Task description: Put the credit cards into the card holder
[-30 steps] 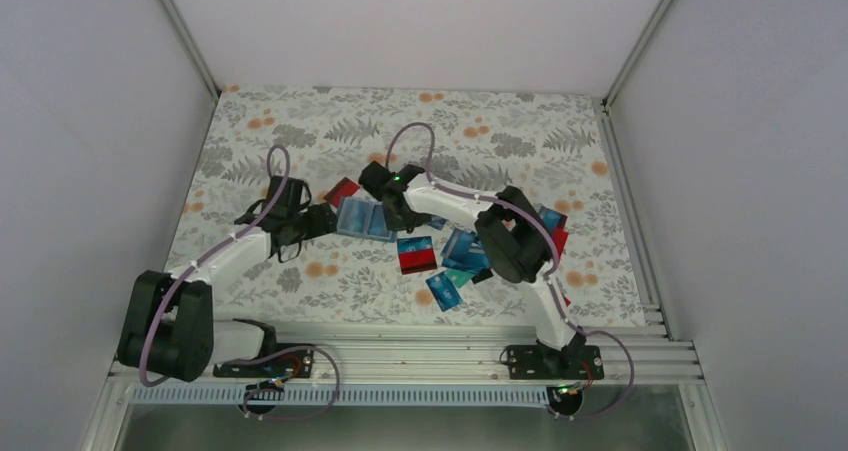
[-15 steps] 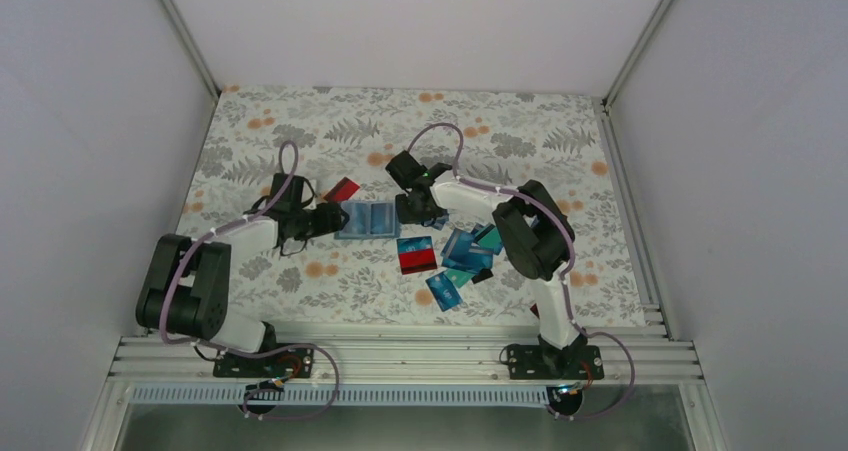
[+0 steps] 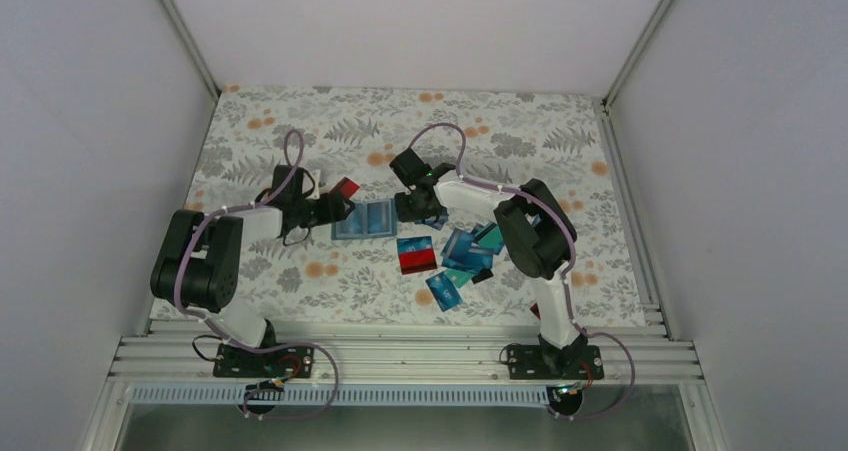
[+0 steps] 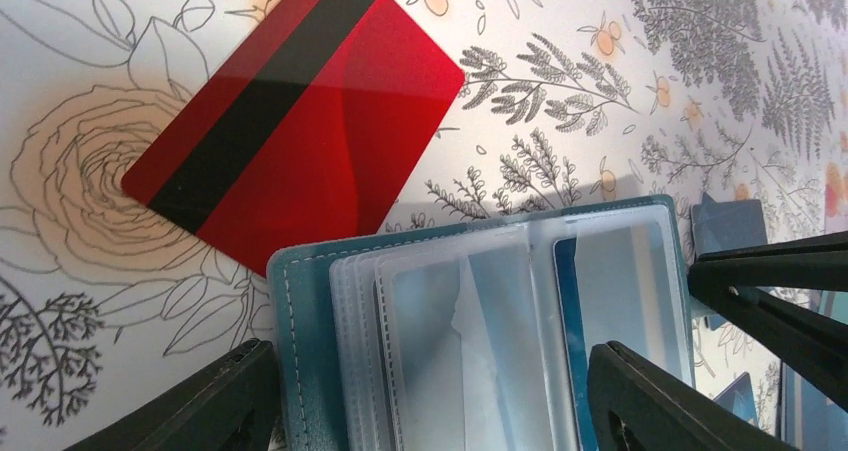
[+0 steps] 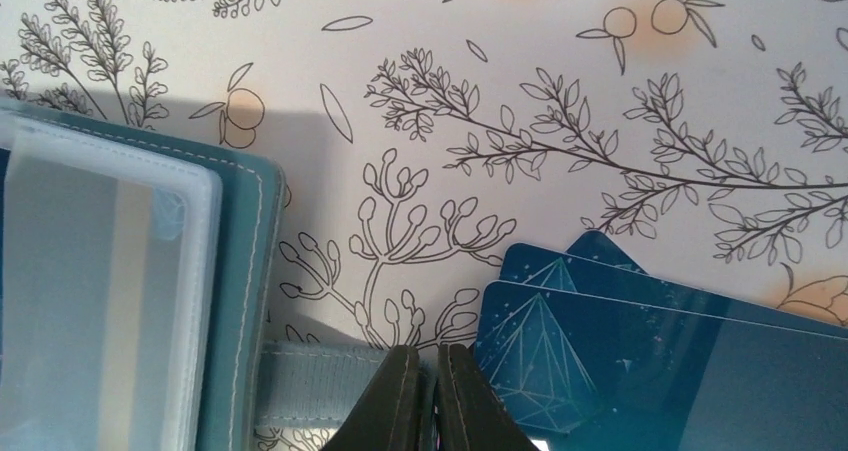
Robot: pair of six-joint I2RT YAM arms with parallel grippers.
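The card holder point(image 3: 365, 219) lies open on the flowered cloth, showing clear sleeves point(image 4: 470, 341) with a blue card in the right page. My left gripper point(image 4: 430, 416) is open, with one finger point(image 4: 200, 411) at the holder's left edge and the other over its right page. My right gripper point(image 5: 421, 401) is shut on the holder's pale blue strap point(image 5: 320, 371). A red card with a black stripe point(image 4: 300, 111) lies just beyond the holder. Several blue and teal credit cards point(image 3: 462, 256) are scattered to the right, and two dark blue ones point(image 5: 620, 351) lie beside my right fingers.
A red-and-blue card point(image 3: 416, 255) lies in front of the holder, and a single blue card point(image 3: 442, 291) is nearer the rail. White walls close in the cloth on three sides. The metal rail point(image 3: 400, 356) runs along the near edge.
My left gripper has slid right onto the holder's left side and narrowed a little, its elbow rising. My right gripper has stayed at the holder's right edge.
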